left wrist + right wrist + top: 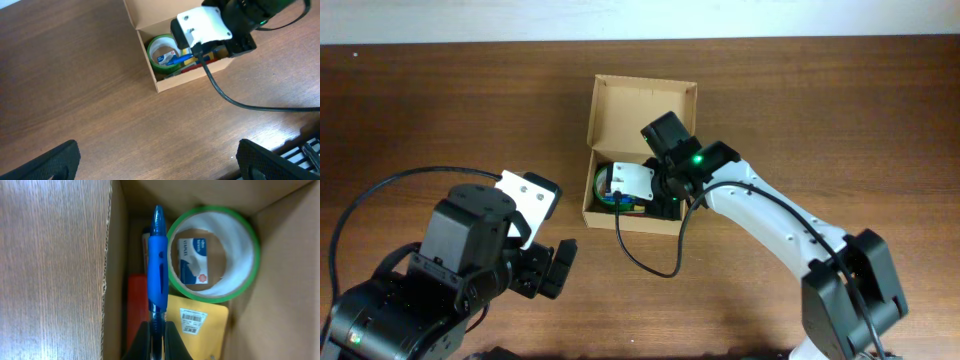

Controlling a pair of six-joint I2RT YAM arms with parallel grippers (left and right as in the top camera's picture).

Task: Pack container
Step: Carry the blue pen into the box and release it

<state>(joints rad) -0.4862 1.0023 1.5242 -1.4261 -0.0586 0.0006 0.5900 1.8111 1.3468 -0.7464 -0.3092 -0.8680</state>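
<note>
The container (620, 105), a tan cardboard box with its flap lid standing open, sits at the table's middle. My right gripper (158, 335) is above it, shut on a blue pen (156, 270) that points along the box's side wall (112, 255). Beside the pen lies a green tape roll (235, 235) with a small white card (192, 262) in its hole. Below them are a yellow packet (200, 330) and a red item (136, 305). My left gripper (157, 160) hovers open over bare wood, well short of the box (170, 85), with nothing between its fingers (55, 162).
A black cable (650, 260) loops from the right arm (770, 215) over the table in front of the box. The left arm (440, 270) fills the lower left. A pale strip past the table's far edge (470, 40) runs along the top.
</note>
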